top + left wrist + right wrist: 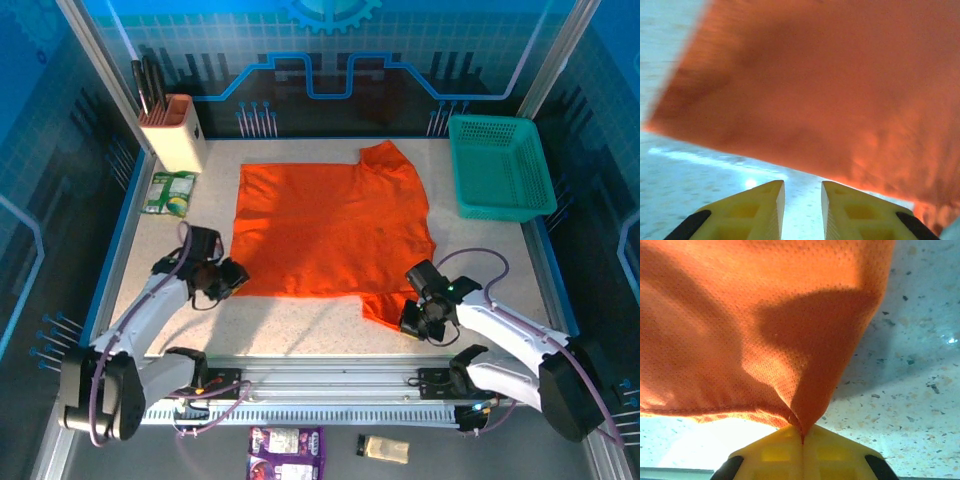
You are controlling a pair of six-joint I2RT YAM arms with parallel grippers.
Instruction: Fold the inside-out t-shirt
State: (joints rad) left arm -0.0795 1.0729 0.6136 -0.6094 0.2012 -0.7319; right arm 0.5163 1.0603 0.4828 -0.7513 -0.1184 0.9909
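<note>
The bright orange inside-out t-shirt point(330, 230) lies spread flat on the speckled table, one sleeve at the far right and one at the near right. My right gripper point(412, 318) sits at the near right sleeve and is shut on a pinch of its cloth point(805, 410), which rises in a fold from the closed yellow fingers. My left gripper point(238, 277) is moving above the shirt's near left corner. Its yellow fingers point(765, 210) stand a little apart over bare table, just short of the shirt's hem point(805, 165), holding nothing.
A teal mesh basket point(500, 165) stands at the far right. A beige knife block point(172, 132) and a green packet point(170, 192) sit at the far left. Bare table runs along the near edge in front of the shirt.
</note>
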